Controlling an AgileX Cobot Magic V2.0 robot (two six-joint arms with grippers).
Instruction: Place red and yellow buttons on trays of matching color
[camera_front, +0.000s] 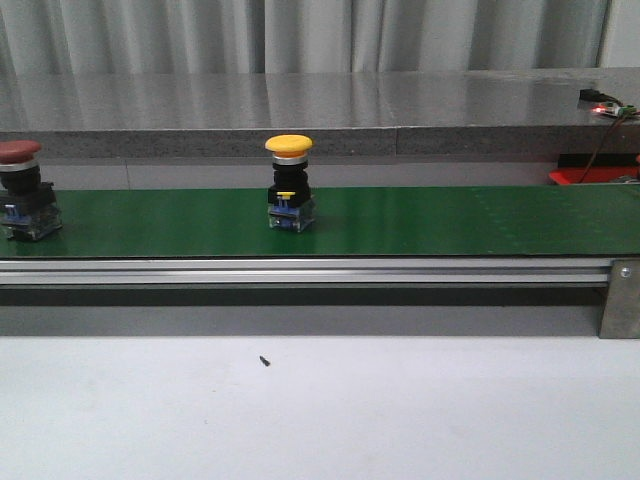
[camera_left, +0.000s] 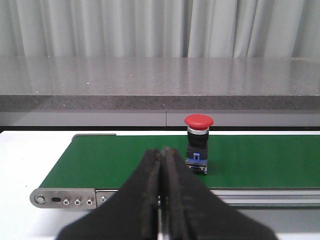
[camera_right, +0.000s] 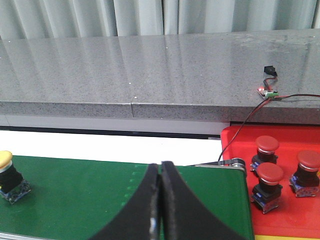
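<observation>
A yellow button (camera_front: 288, 182) stands upright on the green belt (camera_front: 450, 220), left of its middle; the right wrist view catches the yellow button (camera_right: 10, 176) at its edge. A red button (camera_front: 22, 188) stands on the belt at the far left, and the left wrist view has this red button (camera_left: 198, 142) just beyond the fingers. The red tray (camera_right: 285, 220) past the belt's right end holds three red buttons (camera_right: 264, 186). My left gripper (camera_left: 162, 156) is shut and empty. My right gripper (camera_right: 160, 167) is shut and empty over the belt. A strip of a yellow tray shows in front of the red tray.
A grey stone ledge (camera_front: 320, 110) runs behind the belt, with a small circuit board and wire (camera_right: 268, 90) lying on it. The belt's aluminium rail (camera_front: 300, 270) runs along the front, with a bracket (camera_front: 620, 300) at its right. A small dark speck (camera_front: 264, 361) lies on the white table.
</observation>
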